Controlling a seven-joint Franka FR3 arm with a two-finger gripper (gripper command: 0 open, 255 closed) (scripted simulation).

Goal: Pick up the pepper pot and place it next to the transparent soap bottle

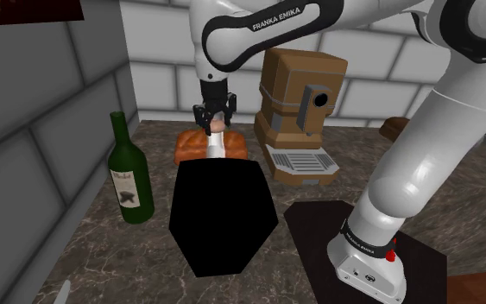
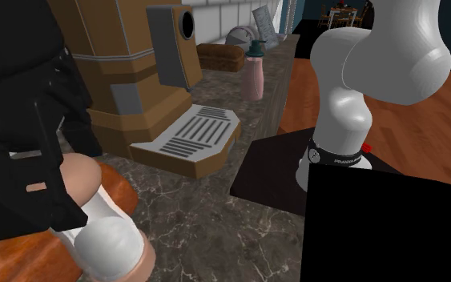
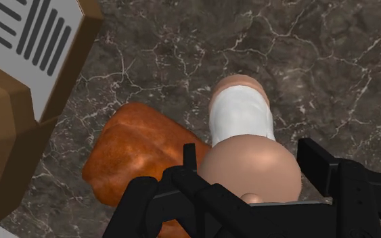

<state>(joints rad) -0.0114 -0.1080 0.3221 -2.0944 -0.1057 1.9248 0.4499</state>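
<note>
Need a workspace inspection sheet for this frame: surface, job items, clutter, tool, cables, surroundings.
Surface: dark marbled counter.
Job's things: pepper pot, white body with tan ends, between the tool's fingers; pinkish soap bottle upright, far along the counter.
Clutter: brown coffee machine; green wine bottle; orange-brown lump beside the pot; black shape.
Tool: tool shut on the pot's head.
Cables: nothing seen.
Surroundings: grey block walls; wood floor.
</note>
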